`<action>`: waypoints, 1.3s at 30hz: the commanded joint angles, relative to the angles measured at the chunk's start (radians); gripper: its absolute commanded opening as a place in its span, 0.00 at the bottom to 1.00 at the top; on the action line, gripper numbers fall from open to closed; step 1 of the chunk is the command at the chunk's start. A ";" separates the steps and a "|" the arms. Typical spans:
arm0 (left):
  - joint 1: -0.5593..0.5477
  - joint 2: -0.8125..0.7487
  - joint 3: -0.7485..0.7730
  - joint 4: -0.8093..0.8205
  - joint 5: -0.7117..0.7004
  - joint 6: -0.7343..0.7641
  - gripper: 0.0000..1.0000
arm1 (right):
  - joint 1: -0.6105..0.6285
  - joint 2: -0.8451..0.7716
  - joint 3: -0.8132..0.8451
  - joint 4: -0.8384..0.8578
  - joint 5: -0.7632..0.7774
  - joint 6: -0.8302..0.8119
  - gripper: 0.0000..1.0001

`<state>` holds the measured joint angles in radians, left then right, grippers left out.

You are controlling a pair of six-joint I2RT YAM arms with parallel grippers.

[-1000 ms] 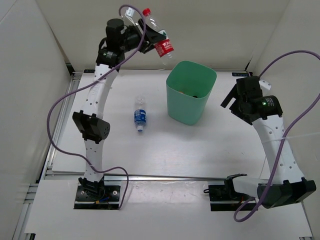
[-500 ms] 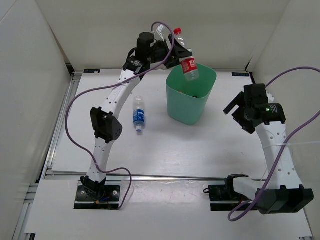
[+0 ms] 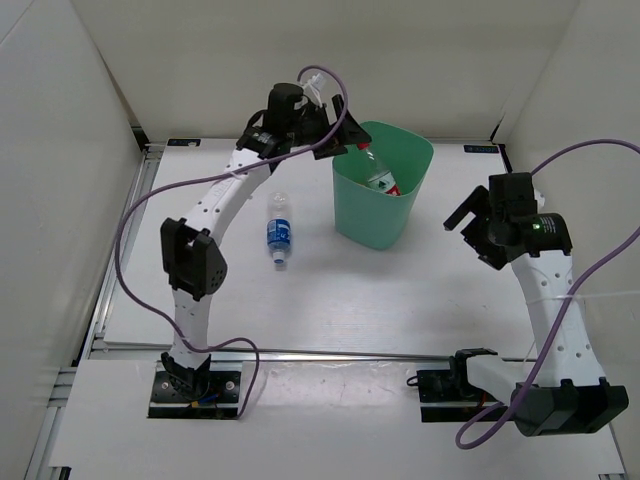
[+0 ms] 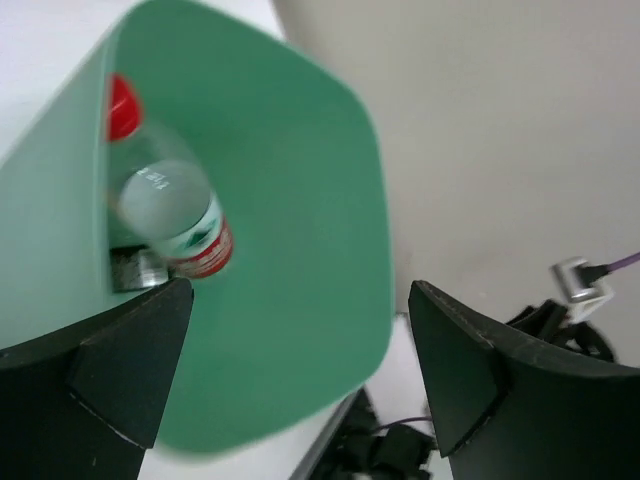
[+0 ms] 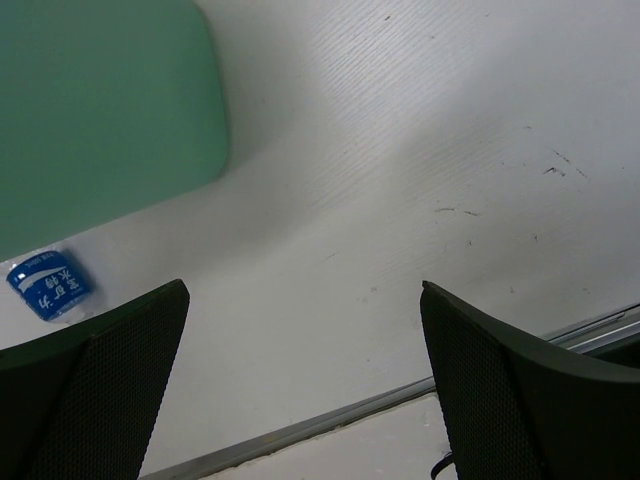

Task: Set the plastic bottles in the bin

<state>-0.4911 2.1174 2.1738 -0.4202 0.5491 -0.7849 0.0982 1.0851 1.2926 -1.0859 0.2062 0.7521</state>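
Note:
A clear plastic bottle with a red label and red cap [image 3: 378, 173] lies tilted inside the mint-green bin [image 3: 392, 226], free of any grip. In the left wrist view this bottle [image 4: 172, 214] rests against the bin's inner wall [image 4: 300, 190], with something dark under it. My left gripper [image 3: 338, 140] hovers open over the bin's far left rim, its fingers [image 4: 118, 372] wide apart and empty. A blue-label bottle [image 3: 280, 232] lies on the table left of the bin. My right gripper [image 3: 470, 236] is open and empty to the right of the bin.
The right wrist view shows the bin's side [image 5: 100, 100], the end of the blue-label bottle [image 5: 45, 286] and a metal rail [image 5: 400, 402] along the table's near edge. White walls enclose the table on three sides.
My left arm swung right until it was over the bin, then opened. The red-label bottle fell from it into the bin. The right arm shifted only slightly.

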 commanded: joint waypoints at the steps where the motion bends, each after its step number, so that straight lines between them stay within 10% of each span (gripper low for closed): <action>1: 0.037 -0.215 -0.054 -0.127 -0.123 0.172 1.00 | -0.003 -0.022 -0.006 0.029 0.002 -0.017 1.00; 14: 0.201 -0.444 -0.552 -0.262 -0.497 0.274 1.00 | -0.003 -0.004 -0.015 0.061 -0.030 -0.026 1.00; 39: 0.192 -0.106 -0.703 -0.284 -0.381 0.254 0.94 | -0.003 -0.024 -0.042 0.136 -0.091 -0.109 1.00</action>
<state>-0.2920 2.0190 1.4738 -0.7170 0.1162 -0.5327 0.0982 1.0794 1.2598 -0.9909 0.1272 0.6678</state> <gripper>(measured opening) 0.953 0.998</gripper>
